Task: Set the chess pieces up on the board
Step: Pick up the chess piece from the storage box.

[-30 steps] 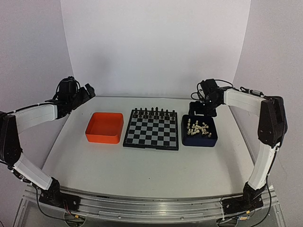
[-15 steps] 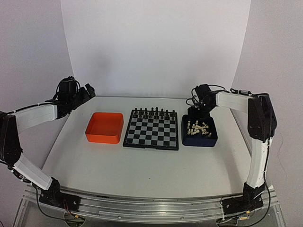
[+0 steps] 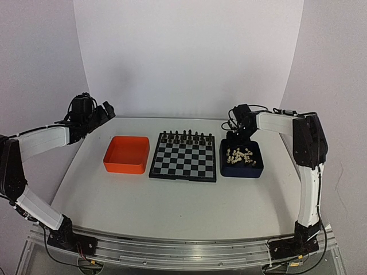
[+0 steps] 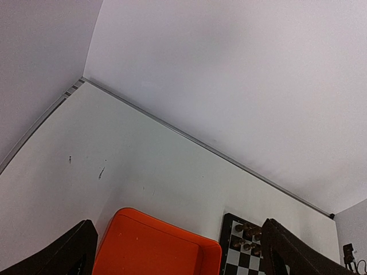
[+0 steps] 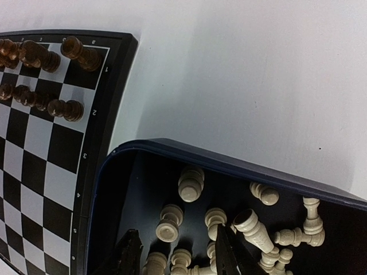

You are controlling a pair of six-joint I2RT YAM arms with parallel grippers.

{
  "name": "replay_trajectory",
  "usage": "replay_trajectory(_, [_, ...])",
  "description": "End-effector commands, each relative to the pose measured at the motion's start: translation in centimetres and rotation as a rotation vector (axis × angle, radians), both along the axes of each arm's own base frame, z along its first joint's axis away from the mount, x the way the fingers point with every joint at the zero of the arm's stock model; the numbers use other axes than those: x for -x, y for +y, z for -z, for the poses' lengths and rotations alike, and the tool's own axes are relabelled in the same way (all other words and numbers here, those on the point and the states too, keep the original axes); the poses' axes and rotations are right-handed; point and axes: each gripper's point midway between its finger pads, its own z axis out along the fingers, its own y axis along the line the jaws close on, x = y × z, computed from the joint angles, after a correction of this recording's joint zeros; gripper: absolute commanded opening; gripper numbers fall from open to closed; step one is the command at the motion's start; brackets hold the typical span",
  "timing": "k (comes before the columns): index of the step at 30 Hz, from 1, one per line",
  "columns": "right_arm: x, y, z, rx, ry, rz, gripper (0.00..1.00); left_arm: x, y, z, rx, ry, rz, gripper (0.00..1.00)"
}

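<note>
Right wrist view is showing the cream-white chess pieces (image 5: 191,183) lying jumbled, mostly toppled, in the dark blue tray (image 5: 229,163) just right of the board (image 5: 46,149), whose far rows are carrying dark pieces (image 5: 66,109). The right gripper (image 5: 178,255) is reaching into the tray, fingers partway apart around a few pieces; I cannot tell whether one is being pinched. The left gripper (image 3: 106,110) is hanging spread wide and empty at the far left. The pieces are looking light, hard and smooth, likely to roll or slip out, so pinching an isolated one across its narrow waist is looking safest.
</note>
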Motion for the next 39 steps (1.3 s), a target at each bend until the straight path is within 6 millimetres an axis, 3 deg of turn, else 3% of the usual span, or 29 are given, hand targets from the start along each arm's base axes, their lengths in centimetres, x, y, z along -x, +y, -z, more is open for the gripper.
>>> replay_trajectory(1, [-0.4,0.9,-0.3,-0.021,0.004,-0.029,0.40,0.4,0.5,-1.3,0.007,-0.039,-0.021,1.00])
replay_trajectory(21, [-0.2,1.7,1.7,-0.029,0.062,-0.048,0.29,0.0,0.6,-0.9,0.000,-0.029,-0.030,1.00])
replay_trajectory(24, [-0.2,1.7,1.8,-0.024,0.065,-0.047,0.25,-0.1,0.6,-0.8,-0.001,-0.027,-0.029,1.00])
replay_trajectory(28, [-0.1,1.6,1.7,-0.016,0.065,-0.043,0.11,-0.1,0.6,-0.8,-0.005,-0.025,-0.029,1.00])
replay_trajectory(35, [0.2,1.7,-0.3,-0.020,0.037,-0.043,0.00,-0.1,0.5,-0.9,-0.004,-0.029,-0.026,1.00])
replay_trajectory(39, [0.6,1.6,-3.1,0.001,-0.022,-0.061,0.00,-0.2,0.5,-0.9,-0.001,-0.035,-0.019,1.00])
